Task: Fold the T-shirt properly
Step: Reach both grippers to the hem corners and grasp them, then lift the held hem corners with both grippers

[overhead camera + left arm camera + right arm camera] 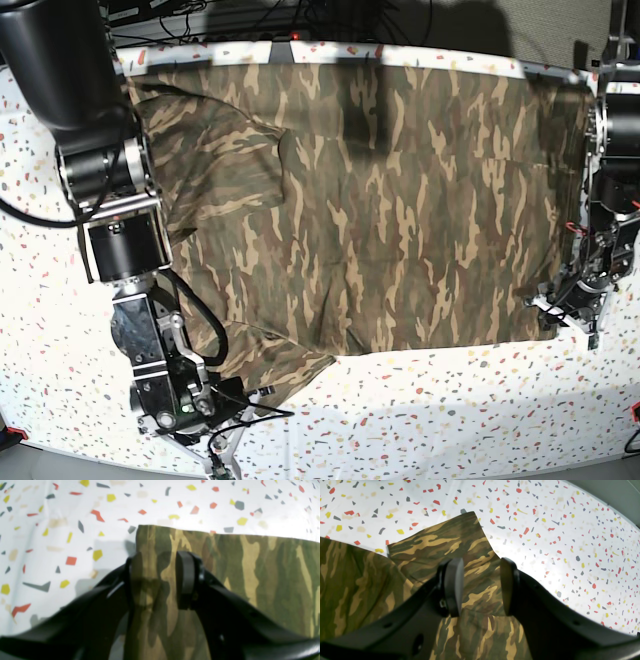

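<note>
The camouflage T-shirt lies spread flat on the speckled table, collar end toward the left of the base view. My left gripper sits at the shirt's near hem corner. Its jaws stand apart, and the cloth runs between them and lies under the right finger. In the base view that gripper is at the shirt's lower right corner. My right gripper is open high over the near sleeve. It shows in the base view at the lower left.
The table cover is white with red, yellow and grey flecks. Its edge curves past on the right of the right wrist view. Cables lie behind the table's far edge. The right arm's black body stands over the shirt's left side.
</note>
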